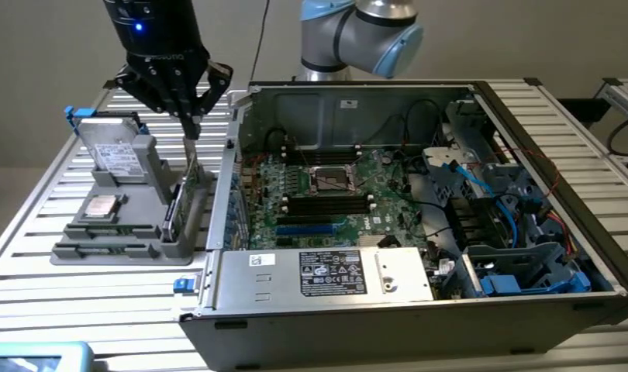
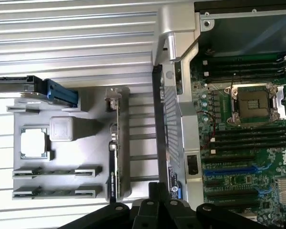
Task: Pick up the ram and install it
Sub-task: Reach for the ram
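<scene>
While the black, angular gripper (image 1: 193,132) hangs clenched shut above a matte grey plastic holder (image 1: 174,252), two long, thin green ram sticks (image 2: 57,171) lie edge-up in its narrow slots, beside the open metal computer case (image 1: 397,325) on a slatted aluminium table (image 1: 66,306).

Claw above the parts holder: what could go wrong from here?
1. The claw is shut and hangs nearer the upright expansion card than the ram in the grey holder; coming straight down could hit the wrong board.
2. Shut, it would likely press on the ram, not grip it.
3. The case wall stands close beside the holder; a sideways move might clip it.
</scene>
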{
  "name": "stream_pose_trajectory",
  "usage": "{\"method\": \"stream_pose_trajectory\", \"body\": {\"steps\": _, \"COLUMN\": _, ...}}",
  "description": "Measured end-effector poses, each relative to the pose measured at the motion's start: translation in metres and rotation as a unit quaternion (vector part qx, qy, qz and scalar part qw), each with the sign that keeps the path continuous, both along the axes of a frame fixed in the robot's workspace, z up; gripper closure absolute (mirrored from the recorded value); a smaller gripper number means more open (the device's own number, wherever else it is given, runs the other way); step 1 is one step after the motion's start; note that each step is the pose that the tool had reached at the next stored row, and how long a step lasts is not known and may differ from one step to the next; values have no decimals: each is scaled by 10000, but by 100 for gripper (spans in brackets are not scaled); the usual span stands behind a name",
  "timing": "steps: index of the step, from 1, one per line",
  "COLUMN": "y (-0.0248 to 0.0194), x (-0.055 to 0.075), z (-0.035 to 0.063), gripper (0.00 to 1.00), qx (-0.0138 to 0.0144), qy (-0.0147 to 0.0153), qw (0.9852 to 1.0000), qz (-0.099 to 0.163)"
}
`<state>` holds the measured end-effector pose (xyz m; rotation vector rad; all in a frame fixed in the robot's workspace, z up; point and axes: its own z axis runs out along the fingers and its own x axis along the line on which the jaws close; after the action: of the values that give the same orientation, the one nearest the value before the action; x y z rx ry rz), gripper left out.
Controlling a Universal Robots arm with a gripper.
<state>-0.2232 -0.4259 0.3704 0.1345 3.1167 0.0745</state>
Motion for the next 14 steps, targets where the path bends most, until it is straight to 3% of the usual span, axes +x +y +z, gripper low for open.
{"method": "stream_pose_trajectory", "body": {"steps": 10, "y": -150, "x": -180, "z": -142, "gripper": 89, "qx": -23, "qy": 0, "qw": 10000, "qz": 0}}
{"method": "stream_pose_trajectory", "body": {"steps": 12, "y": -175, "x": -202, "z": -158, "gripper": 89, "qx": -43, "qy": 0, "qw": 10000, "qz": -1}}
{"method": "stream_pose_trajectory", "body": {"steps": 14, "y": -195, "x": -222, "z": -167, "gripper": 89, "qx": -86, "qy": 0, "qw": 10000, "qz": 0}}
